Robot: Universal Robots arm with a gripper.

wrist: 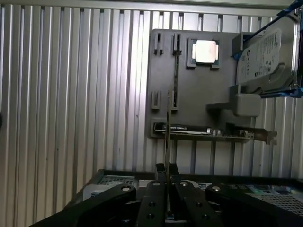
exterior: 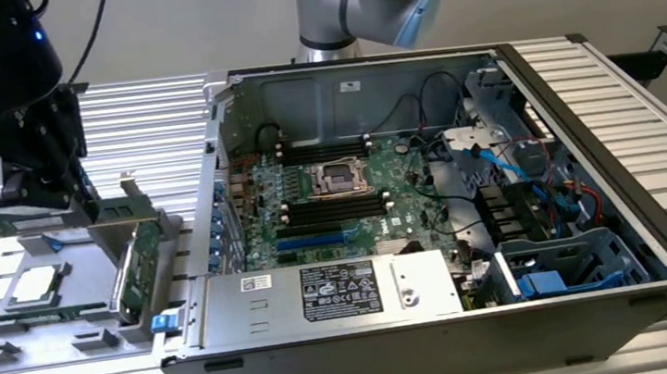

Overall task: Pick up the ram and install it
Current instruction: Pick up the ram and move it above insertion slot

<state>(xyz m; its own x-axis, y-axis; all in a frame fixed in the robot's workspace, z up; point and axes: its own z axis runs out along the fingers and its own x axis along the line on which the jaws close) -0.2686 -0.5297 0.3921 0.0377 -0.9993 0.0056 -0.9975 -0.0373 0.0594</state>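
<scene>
The pincer [wrist: 167,170] is pinching the thin ram [wrist: 168,127] by its edge so it hangs straight, up in the air over the grey tray [wrist: 218,90] on the bench [wrist: 71,94], beside the open computer [exterior: 390,367].

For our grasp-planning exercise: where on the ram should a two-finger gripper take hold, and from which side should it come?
Pinch the ram across its two flat faces, at a long edge, coming straight onto that edge. It is a thin flat stick, so the faces give parallel surfaces. The gripper holds it this way above the grey tray.
</scene>
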